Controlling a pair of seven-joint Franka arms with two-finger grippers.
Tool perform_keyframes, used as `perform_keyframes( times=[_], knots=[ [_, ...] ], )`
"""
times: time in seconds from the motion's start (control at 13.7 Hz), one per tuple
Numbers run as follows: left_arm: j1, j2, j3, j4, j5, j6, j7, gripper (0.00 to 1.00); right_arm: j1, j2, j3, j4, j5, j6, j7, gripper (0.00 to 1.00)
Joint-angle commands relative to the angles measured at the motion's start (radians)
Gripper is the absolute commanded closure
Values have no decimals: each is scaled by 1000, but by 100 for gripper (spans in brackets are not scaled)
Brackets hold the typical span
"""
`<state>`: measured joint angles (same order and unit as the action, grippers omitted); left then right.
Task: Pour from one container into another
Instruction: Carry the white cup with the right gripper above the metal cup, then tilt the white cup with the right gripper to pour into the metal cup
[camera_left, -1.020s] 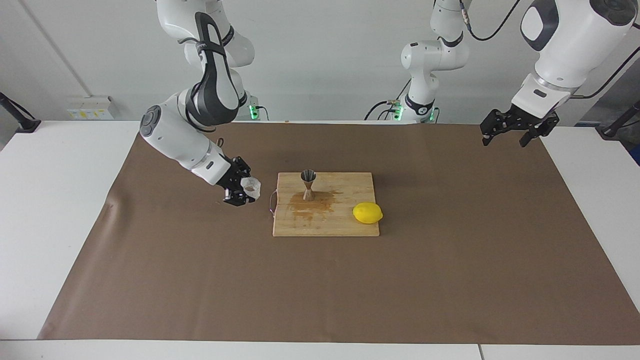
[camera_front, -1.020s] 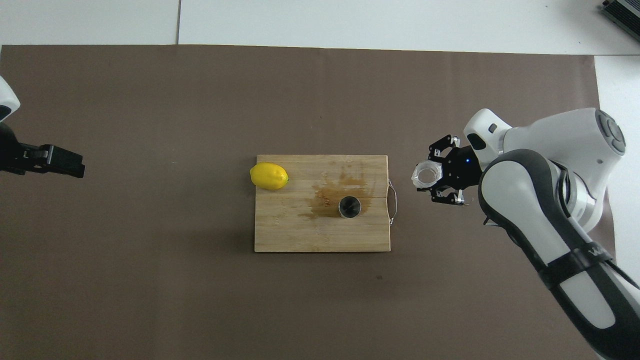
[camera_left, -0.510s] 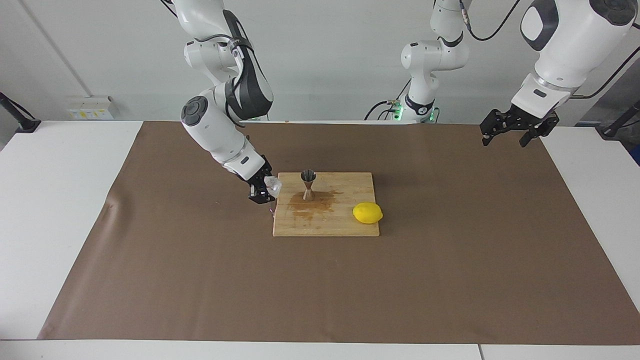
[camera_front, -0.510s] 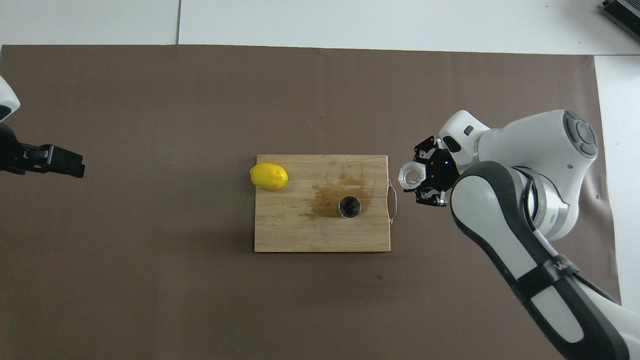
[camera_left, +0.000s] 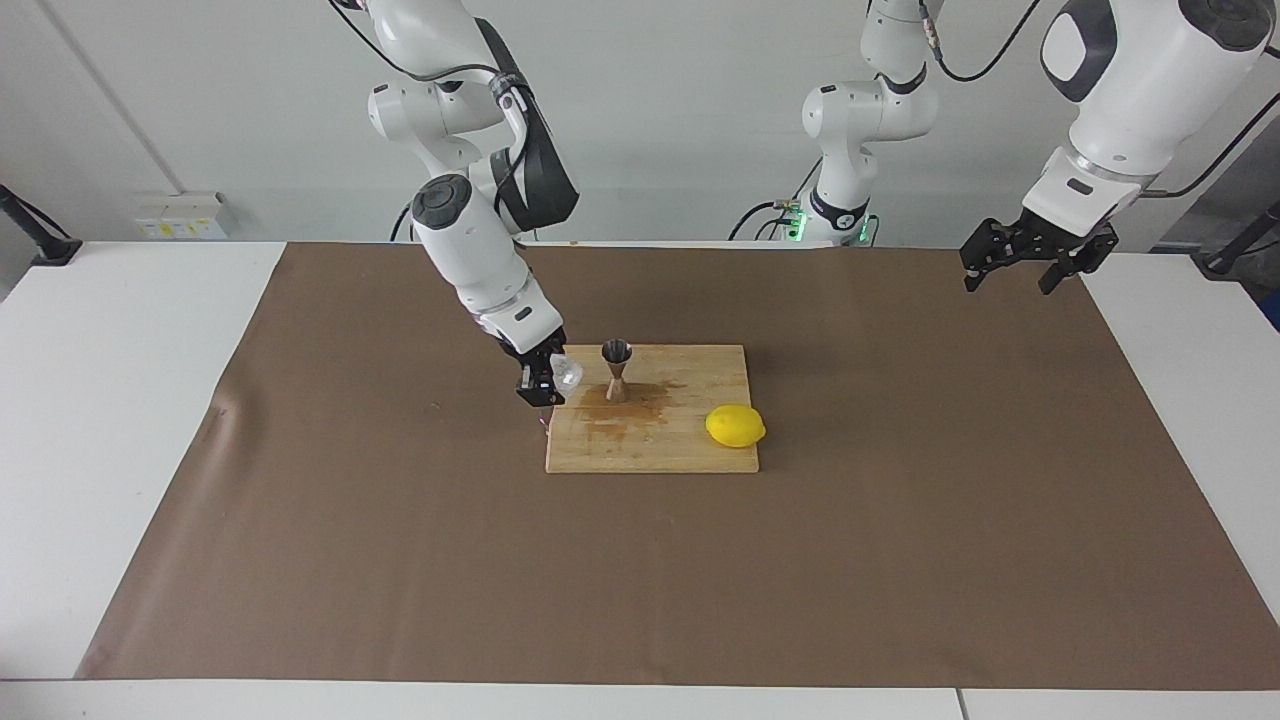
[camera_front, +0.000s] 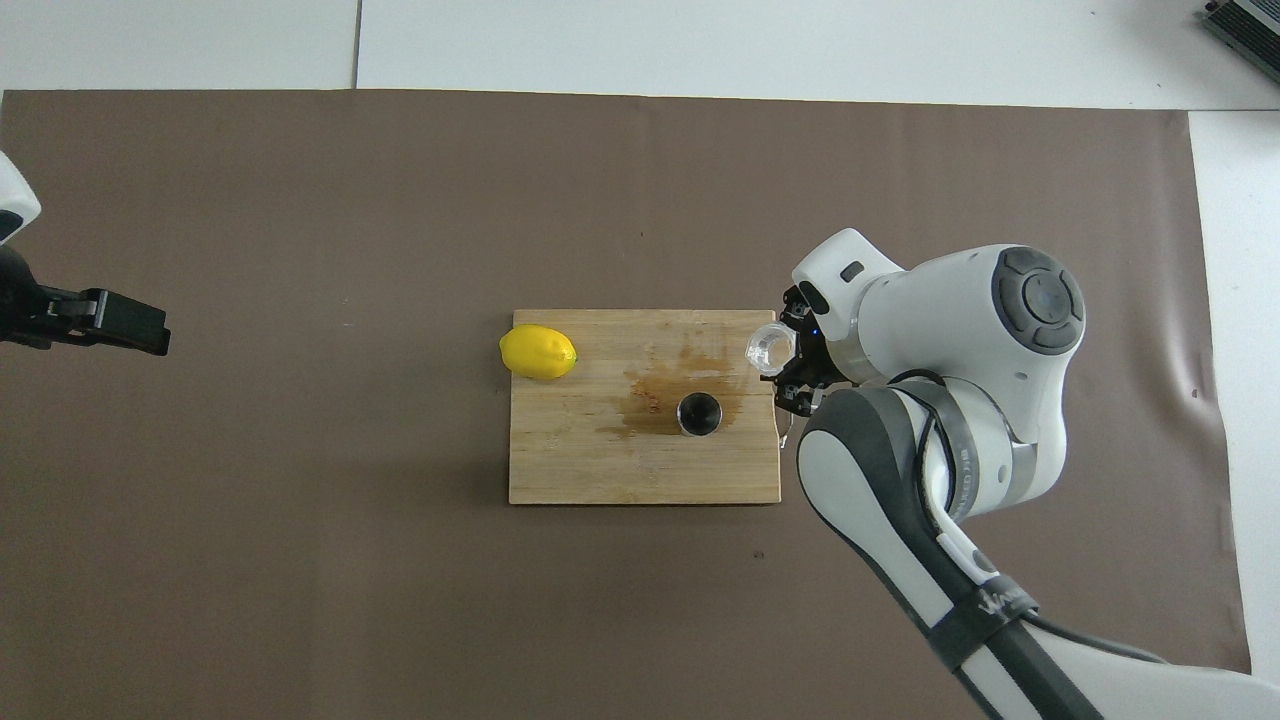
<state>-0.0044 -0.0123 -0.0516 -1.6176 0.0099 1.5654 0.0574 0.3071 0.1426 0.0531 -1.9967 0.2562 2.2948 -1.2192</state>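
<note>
Since a second ago my right end effector (camera_left: 545, 385) has carried the cup (camera_left: 565, 375) in from the open brown mat at the left of the facing frame to the edge of the cutting board (camera_left: 690, 450), and the arm has swung more upright above it. The left end effector (camera_left: 1030, 262) hasn't budged; it waits with its jaws wide and empty in the upper right of that frame.

The right one is clamped on the translucent cup, which I see from overhead (camera_front: 768, 348) hanging over the board's handle-side edge, just right of centre frame. Its mouth looks roughly level, though I can't judge the tilt or any contents well from here. The steel jigger (camera_left: 617, 370) stands upright at mid-frame on the board, in a brown wet stain (camera_left: 625, 408), with the lemon (camera_left: 735, 426) lower right of it on the same board.

I read this as the carry-in step, pour not yet begun. Next I need to bring the cup's lip right over the jigger's narrow mouth, high enough to clear its rim, then roll the wrist slowly; that stain suggests how easily liquid misses.
</note>
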Motion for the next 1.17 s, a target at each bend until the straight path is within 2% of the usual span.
perform_keyframes(
  times=[0.0,0.29,0.66,0.87,1.09],
  knots=[
    [-9,-9,9,-21,-11,22,-5,0,35,-6,5,1,-69,15,104,93],
    [-9,-9,9,-16,-11,22,-5,0,44,-14,5,-5,-130,5,102,93],
    [-9,-9,9,-16,-11,22,-5,0,44,-77,5,-48,-150,-29,70,92],
    [-9,-9,9,-16,-11,22,-5,0,47,-80,5,-50,-160,-26,79,92],
    [-8,-8,7,-16,-11,24,-5,0,76,-90,5,-53,-237,-29,153,92]
  ],
)
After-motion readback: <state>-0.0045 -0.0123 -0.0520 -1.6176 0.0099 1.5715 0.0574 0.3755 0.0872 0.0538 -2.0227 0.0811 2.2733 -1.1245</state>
